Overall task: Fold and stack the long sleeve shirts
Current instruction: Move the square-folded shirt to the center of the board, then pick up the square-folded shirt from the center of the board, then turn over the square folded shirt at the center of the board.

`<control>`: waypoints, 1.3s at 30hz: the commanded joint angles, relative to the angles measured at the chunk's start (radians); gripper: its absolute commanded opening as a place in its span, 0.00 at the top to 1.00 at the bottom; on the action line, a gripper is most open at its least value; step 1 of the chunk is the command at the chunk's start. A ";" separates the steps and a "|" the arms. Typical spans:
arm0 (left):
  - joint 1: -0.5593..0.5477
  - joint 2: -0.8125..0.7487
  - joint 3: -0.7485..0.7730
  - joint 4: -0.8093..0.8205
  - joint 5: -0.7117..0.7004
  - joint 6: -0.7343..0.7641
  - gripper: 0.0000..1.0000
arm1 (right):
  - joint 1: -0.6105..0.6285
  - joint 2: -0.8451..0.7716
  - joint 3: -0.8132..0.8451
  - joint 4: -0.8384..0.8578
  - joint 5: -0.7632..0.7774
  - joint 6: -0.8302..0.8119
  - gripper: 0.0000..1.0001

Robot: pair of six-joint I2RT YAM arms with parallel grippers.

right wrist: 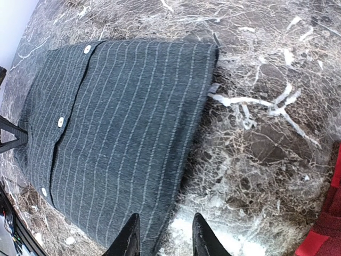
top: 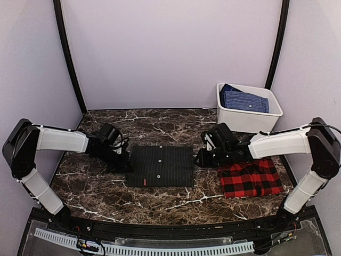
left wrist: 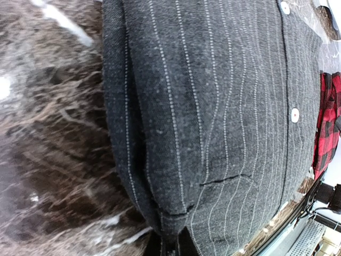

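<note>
Pinstriped shirt (top: 160, 165): flat charcoal woven rectangle on veined marble table (top: 96, 186).
Left gripper (top: 120, 158): you have it pinching the puckered edge.
Right gripper (right wrist: 165, 220): spread, straddling the opposite edge.

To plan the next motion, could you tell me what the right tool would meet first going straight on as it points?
Most likely the right tool would meet the pinstriped shirt, whose edge lies just ahead between its parted fingers; depth is unclear.

Overhead view looks down; wrist views closely share pinstriped shirt (right wrist: 128, 133)
</note>
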 commanded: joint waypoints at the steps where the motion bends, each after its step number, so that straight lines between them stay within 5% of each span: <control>1: 0.038 -0.077 0.010 -0.140 0.048 0.105 1.00 | 0.025 0.043 0.049 0.040 -0.025 0.005 0.69; 25: 0.064 -0.199 0.189 -0.276 0.027 0.197 1.00 | 0.067 0.326 0.196 0.122 -0.074 0.047 0.90; 39: 0.043 -0.064 0.492 -0.070 0.229 0.148 1.00 | 0.192 0.740 0.547 0.597 -0.227 0.332 0.93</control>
